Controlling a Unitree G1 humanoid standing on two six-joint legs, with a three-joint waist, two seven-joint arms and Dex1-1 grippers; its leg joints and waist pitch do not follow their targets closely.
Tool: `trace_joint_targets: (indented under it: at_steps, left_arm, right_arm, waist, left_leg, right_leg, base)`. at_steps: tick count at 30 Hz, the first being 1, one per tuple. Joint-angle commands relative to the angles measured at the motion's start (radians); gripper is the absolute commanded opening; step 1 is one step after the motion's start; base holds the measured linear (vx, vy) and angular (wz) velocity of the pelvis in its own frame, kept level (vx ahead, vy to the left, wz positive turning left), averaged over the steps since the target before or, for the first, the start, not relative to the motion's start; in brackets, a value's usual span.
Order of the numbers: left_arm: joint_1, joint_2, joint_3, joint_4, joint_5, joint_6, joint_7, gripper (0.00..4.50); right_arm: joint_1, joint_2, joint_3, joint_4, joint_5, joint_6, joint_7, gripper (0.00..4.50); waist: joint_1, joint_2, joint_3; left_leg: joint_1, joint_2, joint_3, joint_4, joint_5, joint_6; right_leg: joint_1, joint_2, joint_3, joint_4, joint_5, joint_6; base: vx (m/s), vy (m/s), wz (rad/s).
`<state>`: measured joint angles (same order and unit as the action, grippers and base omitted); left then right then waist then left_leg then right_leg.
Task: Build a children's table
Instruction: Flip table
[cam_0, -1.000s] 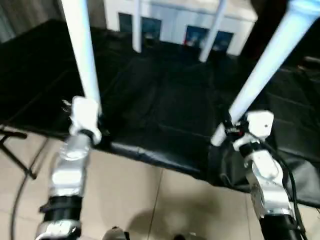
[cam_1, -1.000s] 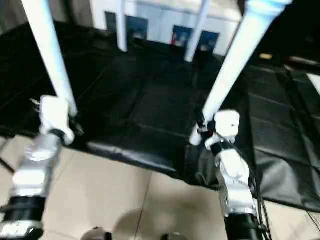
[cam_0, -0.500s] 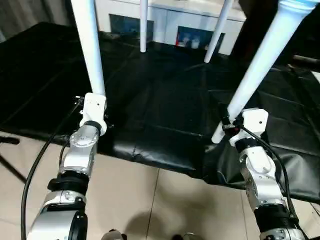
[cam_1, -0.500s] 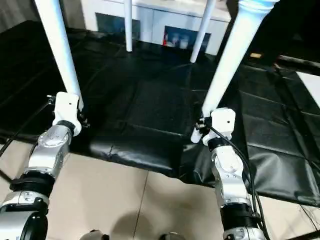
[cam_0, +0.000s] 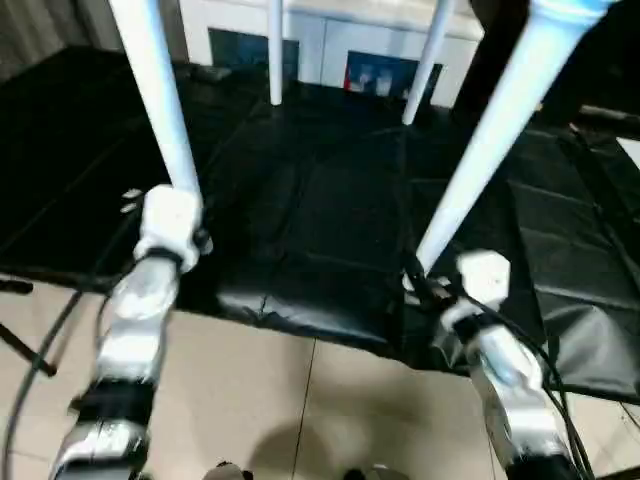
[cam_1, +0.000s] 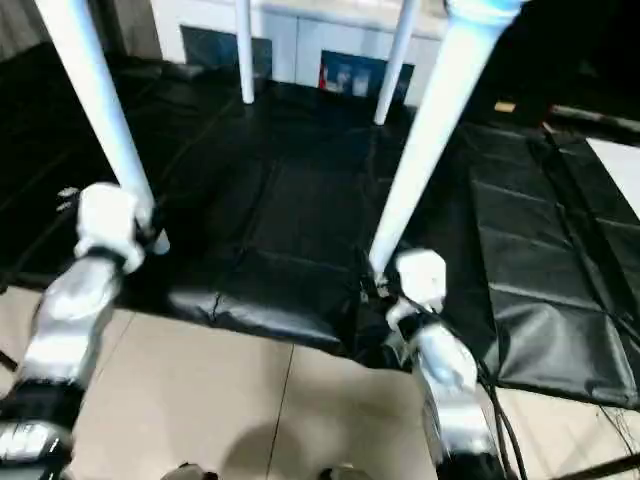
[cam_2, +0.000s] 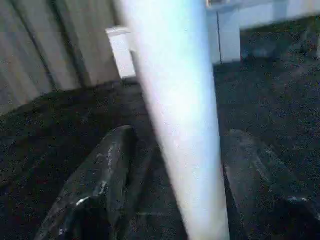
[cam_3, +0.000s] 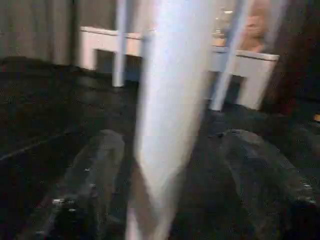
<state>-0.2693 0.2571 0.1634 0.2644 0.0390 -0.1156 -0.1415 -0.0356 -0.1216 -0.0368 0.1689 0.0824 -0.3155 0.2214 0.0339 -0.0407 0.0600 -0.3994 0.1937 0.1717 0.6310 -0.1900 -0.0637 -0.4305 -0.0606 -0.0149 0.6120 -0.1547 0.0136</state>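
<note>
Four table legs stand on a mat-covered surface (cam_0: 330, 210): the near left leg (cam_0: 160, 110) rises at the left, the near right leg (cam_0: 490, 150) leans at the right; the far left leg (cam_0: 275, 50) and far right leg (cam_0: 425, 60) stand behind them, between the two; the left gripper (cam_0: 185, 235) sits at the foot of the near left leg, the right gripper (cam_0: 425, 290) at the foot of the near right leg, each leg between its fingers; a cabinet (cam_0: 350, 40) stands behind the surface; floor (cam_0: 300, 400) lies in front, beneath both forearms.
</note>
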Motion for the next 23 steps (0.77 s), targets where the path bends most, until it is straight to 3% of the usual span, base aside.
trace_joint_targets:
  at_steps: [1,3,4,5,6,7,8,9,11,12,13,14,15,16,17,18,19,20,21,22,23]
  left_arm:
    - [0.027,-0.003,0.014,-0.057,-0.029,-0.031,-0.021,3.44]
    - [0.089,-0.018,0.034,-0.12,-0.1,-0.044,-0.056,3.44]
    - [0.099,-0.022,0.038,-0.131,-0.115,-0.044,-0.063,3.44]
    - [0.145,-0.035,0.048,-0.178,-0.171,-0.048,-0.094,3.44]
    - [0.145,-0.035,0.048,-0.178,-0.171,-0.048,-0.094,3.44]
    - [0.184,-0.051,0.054,-0.231,-0.23,-0.014,-0.122,3.44]
    - [0.184,-0.051,0.054,-0.231,-0.23,-0.014,-0.122,3.44]
    - [0.254,-0.065,0.037,-0.323,-0.262,0.056,-0.125,3.44]
    - [0.286,-0.065,0.014,-0.365,-0.266,0.097,-0.132,3.44]
    - [0.323,-0.076,-0.036,-0.409,-0.216,0.15,-0.099,3.44]
    - [0.323,-0.086,-0.053,-0.411,-0.179,0.147,-0.072,3.44]
    - [0.323,-0.086,-0.053,-0.411,-0.179,0.147,-0.072,3.44]
    - [0.314,-0.108,-0.066,-0.41,-0.149,0.164,-0.04,3.44]
    - [0.309,-0.115,-0.069,-0.409,-0.149,0.179,-0.033,3.44]
    - [0.303,-0.117,-0.075,-0.407,-0.136,0.173,-0.03,3.44]
    - [0.29,-0.123,-0.08,-0.4,-0.114,0.168,-0.015,3.44]
    - [0.284,-0.127,-0.08,-0.397,-0.109,0.176,-0.005,3.44]
    - [0.283,-0.128,-0.08,-0.397,-0.112,0.179,-0.006,3.44]
    - [0.279,-0.128,-0.082,-0.404,-0.129,0.2,-0.009,3.44]
    - [0.279,-0.125,-0.087,-0.425,-0.14,0.229,-0.005,3.44]
    - [0.278,-0.124,-0.089,-0.434,-0.139,0.238,-0.001,3.44]
  right_arm:
    - [0.02,0.0,-0.024,-0.066,0.018,0.008,-0.014,3.57]
    - [0.068,0.009,-0.026,-0.155,0.059,0.0,0.004,3.57]
    - [0.077,0.01,-0.024,-0.171,0.068,0.002,0.007,3.57]
    - [0.115,0.011,-0.013,-0.234,0.103,0.014,0.027,3.57]
    - [0.115,0.011,-0.013,-0.234,0.103,0.014,0.027,3.57]
    - [0.147,0.008,-0.003,-0.282,0.122,0.023,0.037,3.57]
    - [0.147,0.008,-0.003,-0.282,0.122,0.023,0.037,3.57]
    - [0.191,-0.003,0.014,-0.348,0.141,0.088,0.043,3.57]
    - [0.205,-0.006,0.016,-0.369,0.139,0.132,0.035,3.57]
    - [0.199,0.008,-0.001,-0.371,0.106,0.279,-0.03,3.57]
    - [0.185,0.021,-0.011,-0.357,0.088,0.326,-0.065,3.57]
    - [0.185,0.021,-0.011,-0.357,0.088,0.326,-0.065,3.57]
    - [0.159,0.03,-0.014,-0.335,0.056,0.374,-0.104,3.57]
    - [0.149,0.029,-0.011,-0.327,0.045,0.383,-0.11,3.57]
    - [0.14,0.025,-0.006,-0.318,0.035,0.392,-0.115,3.57]
    - [0.122,0.02,0.003,-0.299,0.014,0.417,-0.127,3.57]
    - [0.115,0.017,0.007,-0.291,0.007,0.43,-0.13,3.57]
    - [0.113,0.017,0.008,-0.289,0.007,0.432,-0.131,3.57]
    - [0.104,0.015,0.012,-0.286,0.01,0.448,-0.134,3.57]
    - [0.094,0.008,0.019,-0.294,0.0,0.467,-0.139,3.57]
    - [0.088,0.004,0.022,-0.297,-0.009,0.47,-0.141,3.57]
  waist:
    - [-0.003,0.023,-0.063]
    - [-0.002,0.032,-0.06]
    - [-0.003,0.028,-0.059]
    - [-0.001,0.032,-0.058]
    - [-0.004,0.027,-0.054]
    - [-0.004,0.031,-0.052]
    - [-0.005,0.03,-0.053]
    - [-0.007,0.036,-0.051]
    - [-0.013,0.03,-0.047]
    - [-0.017,0.03,-0.044]
    - [-0.022,0.032,-0.04]
    - [-0.024,0.035,-0.038]
    - [-0.037,0.051,-0.031]
    - [-0.048,0.055,-0.028]
    - [-0.041,0.07,-0.023]
    - [0.021,0.07,-0.026]
    - [0.04,0.079,-0.018]
    - [0.027,0.045,-0.032]
    - [0.016,0.016,-0.021]
    - [0.009,-0.005,-0.026]
    - [0.029,0.016,-0.043]
  left_leg:
    - [0.03,0.028,-0.014,-0.103,-0.433,-0.014]
    - [0.033,0.025,-0.016,-0.103,-0.474,-0.018]
    - [0.033,0.025,-0.016,-0.104,-0.481,-0.017]
    - [0.033,0.025,-0.019,-0.104,-0.494,-0.018]
    - [0.03,0.025,-0.018,-0.106,-0.509,-0.015]
    - [0.033,0.023,-0.019,-0.105,-0.524,-0.018]
    - [0.036,0.022,-0.019,-0.103,-0.533,-0.02]
    - [0.035,0.021,-0.024,-0.104,-0.548,-0.028]
    - [0.025,0.021,-0.028,-0.109,-0.55,-0.032]
    - [0.029,0.017,-0.031,-0.107,-0.572,-0.035]
    - [0.032,0.014,-0.032,-0.106,-0.585,-0.04]
    - [0.041,0.011,-0.033,-0.103,-0.601,-0.044]
    - [0.076,0.01,-0.042,-0.095,-0.676,-0.044]
    - [0.071,0.017,-0.049,-0.111,-0.708,-0.042]
    - [0.006,0.063,-0.068,-0.191,-0.796,-0.036]
    - [-0.06,0.074,-0.025,-0.234,-0.882,-0.037]
    - [-0.043,0.079,0.001,-0.253,-0.869,-0.013]
    - [-0.004,0.071,0.004,-0.216,-0.787,0.003]
    - [0.083,-0.003,-0.044,0.08,-0.295,-0.02]
    - [0.023,-0.014,-0.063,0.063,-0.144,-0.01]
    - [-0.009,0.015,-0.064,-0.041,-0.128,-0.058]
  right_leg:
    - [0.034,-0.046,0.02,-0.083,-0.363,-0.144]
    - [0.026,-0.045,0.02,-0.092,-0.429,-0.114]
    - [0.027,-0.047,0.02,-0.095,-0.446,-0.106]
    - [0.024,-0.049,0.019,-0.099,-0.486,-0.092]
    - [0.02,-0.046,0.019,-0.106,-0.52,-0.078]
    - [0.017,-0.045,0.016,-0.109,-0.55,-0.068]
    - [0.015,-0.045,0.016,-0.112,-0.577,-0.06]
    - [0.014,-0.044,0.011,-0.118,-0.629,-0.034]
    - [0.021,-0.042,0.009,-0.119,-0.644,-0.021]
    - [0.015,-0.039,0.004,-0.125,-0.696,0.0]
    - [0.011,-0.035,-0.001,-0.132,-0.726,0.01]
    - [0.006,-0.033,-0.008,-0.142,-0.756,0.02]
    - [0.0,-0.023,-0.056,-0.179,-0.777,0.029]
    - [0.019,-0.016,-0.077,-0.181,-0.73,0.025]
    - [0.109,-0.016,-0.083,-0.064,-0.523,-0.012]
    - [0.152,-0.015,-0.088,0.086,-0.242,-0.05]
    - [0.121,-0.007,-0.061,0.116,-0.235,-0.041]
    - [0.108,-0.026,-0.007,0.103,-0.354,-0.014]
    - [-0.031,-0.21,0.069,-0.17,-1.121,0.021]
    - [0.026,-0.188,0.074,-0.151,-1.108,0.019]
    - [0.08,-0.131,0.025,-0.092,-0.84,-0.014]
  base:
    - [0.0,0.0,0.0]
    - [0.0,0.0,0.0]
    - [0.0,0.0,0.0]
    - [0.0,0.0,0.0]
    - [0.0,0.0,0.0]
    - [0.0,0.0,0.0]
    - [0.0,0.0,0.0]
    - [0.0,0.0,0.0]
    - [0.0,0.0,0.0]
    - [0.0,0.0,0.0]
    - [0.0,0.0,0.0]
    - [-0.073,0.02,-0.02]
    - [-0.073,0.02,-0.02]
    - [-0.08,0.03,-0.04]
    - [-0.12,0.033,-0.1]
    - [-0.12,0.033,-0.1]
    - [-0.096,-0.034,0.09]
    - [-0.017,-0.118,0.16]
    - [-0.017,-0.118,0.16]
    - [0.016,-0.069,-0.2]
    - [0.028,-0.001,-0.23]
